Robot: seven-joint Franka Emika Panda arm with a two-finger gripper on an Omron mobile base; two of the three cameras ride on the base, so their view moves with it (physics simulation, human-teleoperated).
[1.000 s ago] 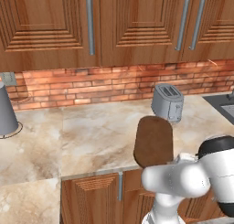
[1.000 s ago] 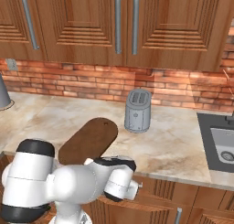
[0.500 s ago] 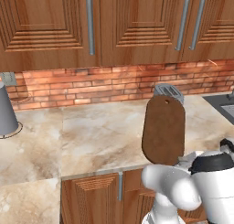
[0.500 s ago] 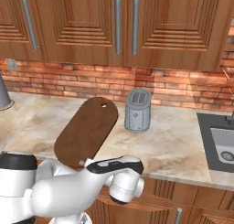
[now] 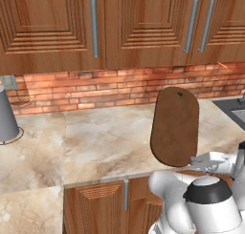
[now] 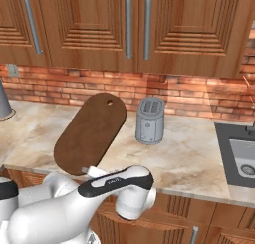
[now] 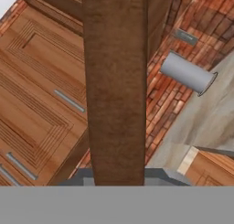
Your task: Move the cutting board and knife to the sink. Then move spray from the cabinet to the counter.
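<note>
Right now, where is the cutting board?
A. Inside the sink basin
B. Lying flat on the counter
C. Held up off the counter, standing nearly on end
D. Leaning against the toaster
C: the cutting board stands raised above the counter, its hanging hole at the top, its lower end at the gripper, apart from the toaster and sink.

The cutting board (image 6: 90,133) stands raised off the counter (image 6: 189,153), tilted on end, to the left of the toaster (image 6: 150,120) and nearer the counter's front edge than it. The sink (image 6: 242,156) is set into the counter well to the right of the toaster, and a metal canister (image 5: 7,116) stands far to its left, against the brick wall (image 5: 95,87) behind. The wall cabinets (image 6: 134,24) hang above the toaster.
</note>
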